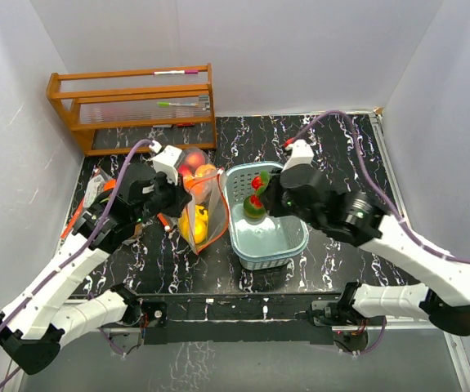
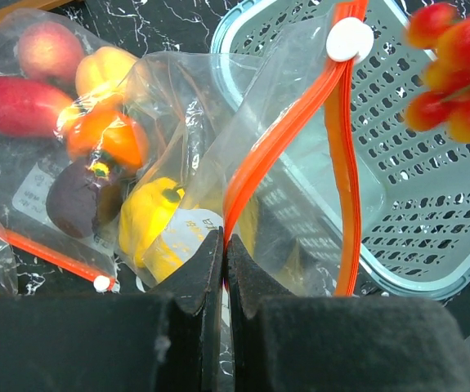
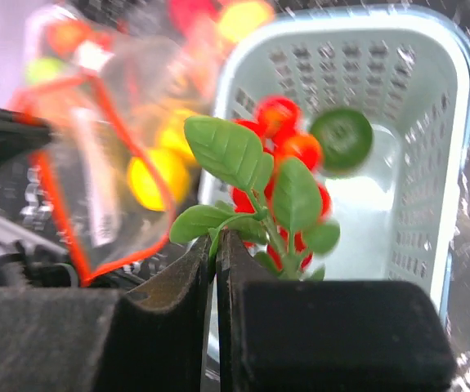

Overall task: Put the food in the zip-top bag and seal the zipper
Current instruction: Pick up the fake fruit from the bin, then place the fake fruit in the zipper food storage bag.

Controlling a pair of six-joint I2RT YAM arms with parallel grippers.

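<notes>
My left gripper (image 2: 223, 241) is shut on the orange zipper edge of a clear zip-top bag (image 2: 284, 139) and holds its mouth open beside the teal basket (image 2: 455, 196). Yellow fruit (image 2: 149, 216) lies inside the bag. My right gripper (image 3: 215, 237) is shut on a green leaf of a sprig of red berries (image 3: 279, 155), held above the basket (image 3: 431, 163); the sprig shows in the top view (image 1: 257, 189) and the left wrist view (image 2: 455, 65). A dark green round fruit (image 3: 342, 139) lies in the basket. In the top view the bag (image 1: 200, 214) stands left of the basket.
A second sealed bag (image 2: 47, 106) with red, orange, yellow and dark purple fruit lies left of the open bag. A wooden rack (image 1: 132, 102) stands at the back left. White walls close in the table on three sides.
</notes>
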